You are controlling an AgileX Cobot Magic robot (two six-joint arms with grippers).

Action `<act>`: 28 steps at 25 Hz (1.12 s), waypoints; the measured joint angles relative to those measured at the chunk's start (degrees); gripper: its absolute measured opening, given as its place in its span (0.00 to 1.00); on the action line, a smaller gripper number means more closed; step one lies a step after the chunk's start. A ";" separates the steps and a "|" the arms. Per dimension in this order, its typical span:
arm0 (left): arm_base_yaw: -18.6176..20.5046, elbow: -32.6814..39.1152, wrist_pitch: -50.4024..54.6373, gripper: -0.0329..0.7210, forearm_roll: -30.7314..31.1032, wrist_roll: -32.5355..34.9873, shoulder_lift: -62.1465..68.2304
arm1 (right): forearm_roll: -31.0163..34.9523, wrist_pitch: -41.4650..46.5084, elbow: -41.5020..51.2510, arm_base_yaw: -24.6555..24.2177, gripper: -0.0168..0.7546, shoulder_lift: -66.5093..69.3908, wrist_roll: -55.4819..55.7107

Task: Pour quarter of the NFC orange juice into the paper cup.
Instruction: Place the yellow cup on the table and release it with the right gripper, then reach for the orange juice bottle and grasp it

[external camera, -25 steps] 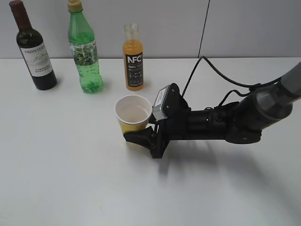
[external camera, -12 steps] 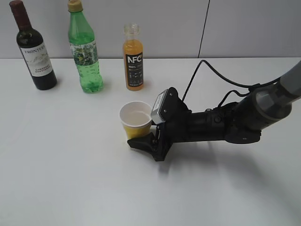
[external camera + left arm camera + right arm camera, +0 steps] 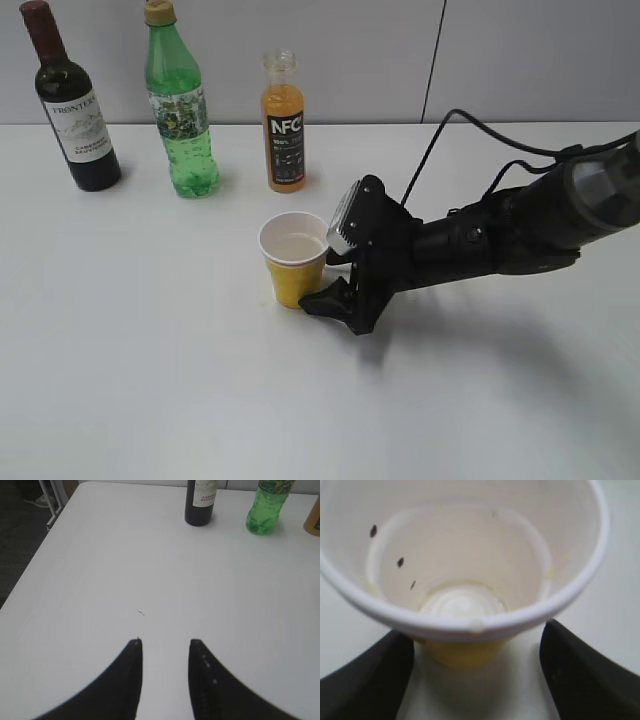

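Note:
The yellow paper cup (image 3: 291, 262) stands upright on the white table, white inside and empty. It fills the right wrist view (image 3: 465, 565). My right gripper (image 3: 326, 283) is open just right of the cup, its fingers on either side of the cup's base with gaps to it (image 3: 476, 630). The NFC orange juice bottle (image 3: 285, 125) stands behind the cup near the wall, and shows as an orange sliver in the left wrist view (image 3: 314, 520). My left gripper (image 3: 165, 641) is open and empty over bare table, out of the exterior view.
A dark wine bottle (image 3: 74, 105) and a green plastic bottle (image 3: 181, 110) stand in a row left of the juice; both show in the left wrist view (image 3: 201, 502) (image 3: 266, 507). The right arm's cable (image 3: 470, 125) loops above the table. The table's left edge (image 3: 35, 555) is near.
The right gripper has let go of the cup and drawn back to the right. The cup shifted slightly right and now stands free on the table.

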 joint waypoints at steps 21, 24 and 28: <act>0.00 0.00 0.00 0.35 0.00 0.00 0.00 | -35.45 45.78 -0.07 -5.82 0.79 -21.63 37.96; 0.00 0.00 0.00 0.35 0.00 0.00 0.00 | -26.26 63.20 -1.96 -5.87 0.79 -24.45 35.67; 0.00 0.00 0.00 0.35 0.00 0.00 0.00 | -0.14 73.96 -9.63 -7.72 0.79 -25.55 14.13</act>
